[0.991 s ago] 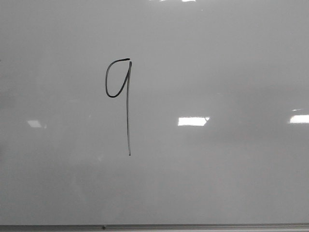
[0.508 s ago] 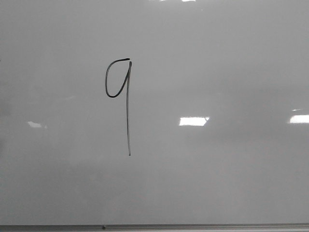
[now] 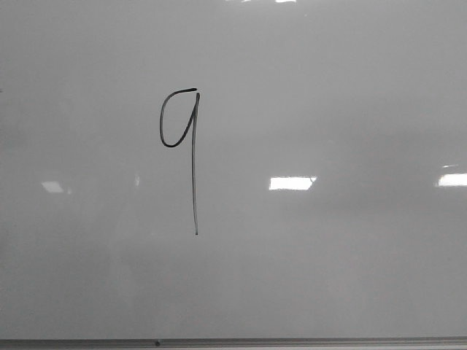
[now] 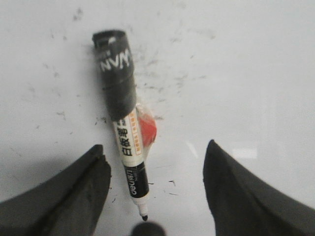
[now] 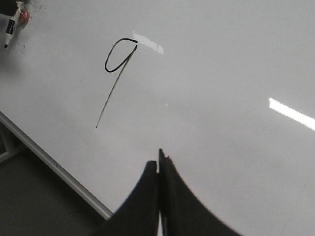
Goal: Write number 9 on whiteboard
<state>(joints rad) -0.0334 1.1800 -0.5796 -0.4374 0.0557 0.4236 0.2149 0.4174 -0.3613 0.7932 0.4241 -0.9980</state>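
Observation:
The number 9 (image 3: 191, 153) is drawn in thin black marker on the whiteboard (image 3: 328, 87), left of centre in the front view. It also shows in the right wrist view (image 5: 115, 73). A black-and-white marker (image 4: 123, 132) lies flat on the board, uncapped, its tip pointing toward my left gripper (image 4: 155, 160). The left gripper is open, its fingers either side of the marker and apart from it. The right gripper (image 5: 158, 164) is shut and empty, above bare board below the digit. Neither gripper shows in the front view.
A thin grey metal edge strip (image 3: 292, 341) runs along the board's near edge, also seen in the right wrist view (image 5: 59, 169). A small red thing (image 4: 146, 129) lies against the marker. Small ink specks surround it. Bright glare patches (image 3: 290, 183) lie on the board.
The digit and board stay the same. Only the glare patches shift slightly.

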